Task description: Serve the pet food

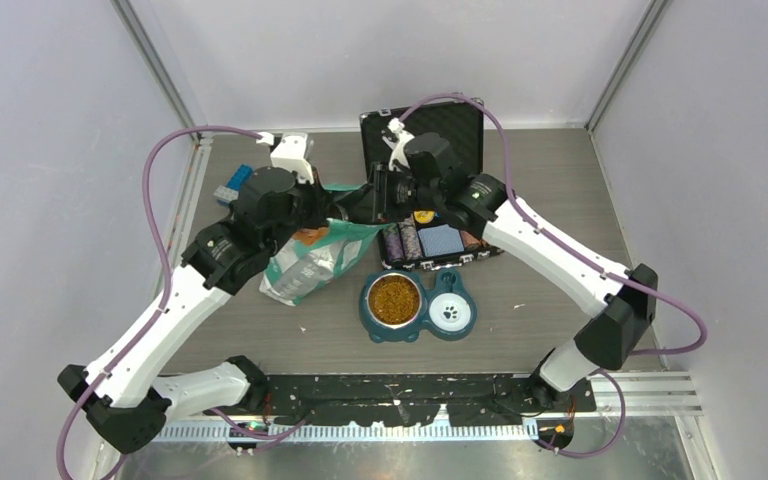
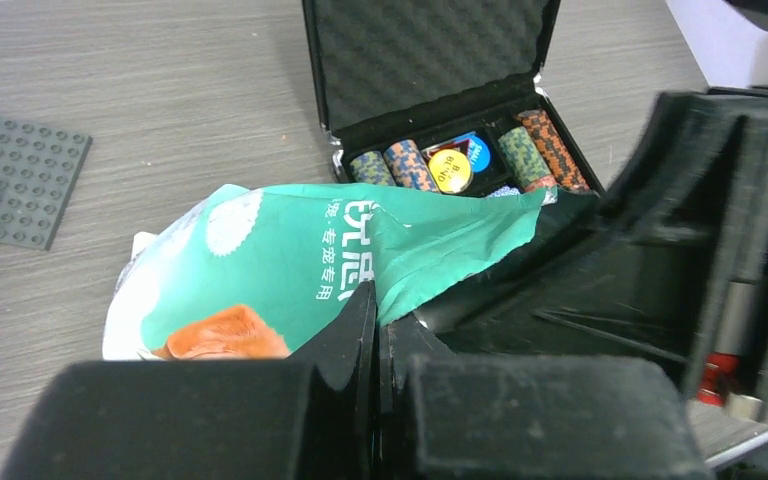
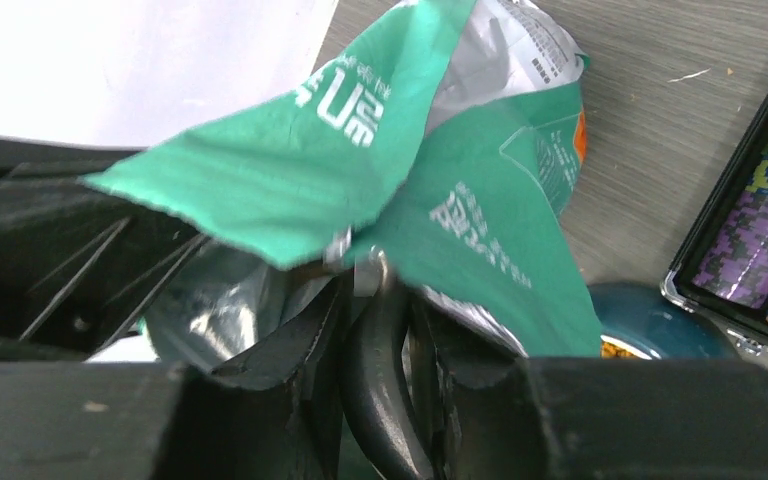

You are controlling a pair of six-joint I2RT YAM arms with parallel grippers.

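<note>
Top external: kibble (image 1: 394, 298) fills the steel side of the double feeder (image 1: 403, 333). Jaws of left gripper (image 2: 377, 312) and right gripper (image 3: 373, 285) each clamp the food bag (image 1: 310, 262) at its torn top. Pour looks finished; next, settle bag and let go without spilling.

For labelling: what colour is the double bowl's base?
Dark teal; bowl base shows best in top external view.

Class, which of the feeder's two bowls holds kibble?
The left bowl, filled with orange-brown kibble; the right bowl, white with a black paw print, shows none.
</note>
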